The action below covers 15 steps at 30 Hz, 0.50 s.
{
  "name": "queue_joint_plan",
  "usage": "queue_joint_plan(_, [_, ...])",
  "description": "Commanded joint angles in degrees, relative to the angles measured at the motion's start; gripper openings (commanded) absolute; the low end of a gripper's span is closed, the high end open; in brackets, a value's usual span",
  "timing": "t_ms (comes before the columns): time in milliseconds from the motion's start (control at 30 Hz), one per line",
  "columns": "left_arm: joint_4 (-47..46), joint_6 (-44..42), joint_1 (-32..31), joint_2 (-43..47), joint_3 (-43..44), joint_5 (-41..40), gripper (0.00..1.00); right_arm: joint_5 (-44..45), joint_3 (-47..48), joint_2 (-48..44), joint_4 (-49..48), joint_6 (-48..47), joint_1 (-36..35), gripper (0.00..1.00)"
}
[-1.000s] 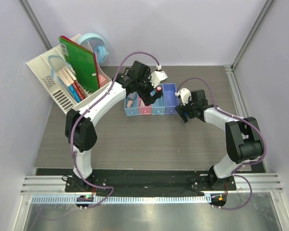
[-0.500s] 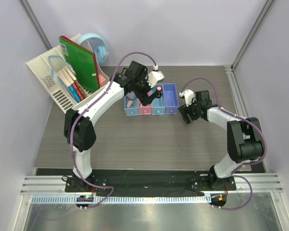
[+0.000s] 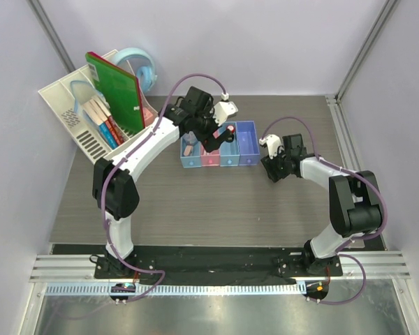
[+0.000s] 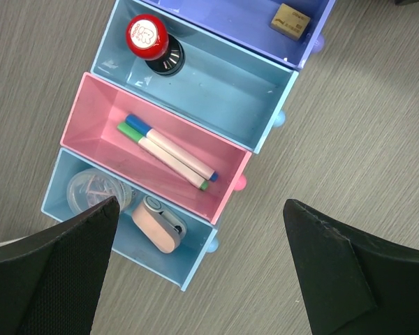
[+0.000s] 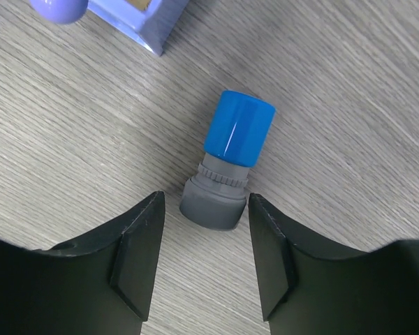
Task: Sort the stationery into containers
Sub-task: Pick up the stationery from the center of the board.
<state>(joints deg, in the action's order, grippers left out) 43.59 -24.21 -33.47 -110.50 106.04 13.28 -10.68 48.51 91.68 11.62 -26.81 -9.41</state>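
Beside the violet-blue bin on the worktop, the right end effector straddles a blue-grey cylinder lying on its side, fingers apart, unclamped. The left end effector hangs wide apart above the pink bin holding two pens.

Right gripper straddles blue-grey cylinder lying on table: one finger just clear of grey base, other nearly touching. Violet-blue bin corner near blue cap, bare wood between. Left gripper hangs above bins, jaws wide. Blue bin mostly bare floor; red-topped cylinder upright at one end. Table front open; white organizer fills left rear.
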Motion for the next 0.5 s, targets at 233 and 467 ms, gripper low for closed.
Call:
queue_joint_plan(233, [0.0, 0.7, 0.7, 2.3, 1.0, 1.2, 1.00, 1.5, 0.0, 0.3, -2.4, -0.5, 0.2, 0.42])
queue_joint_plan(467, [0.0, 1.1, 0.7, 1.7, 0.8, 1.7, 1.00, 5.5, -1.0, -1.9, -4.1, -1.4, 0.2, 0.36])
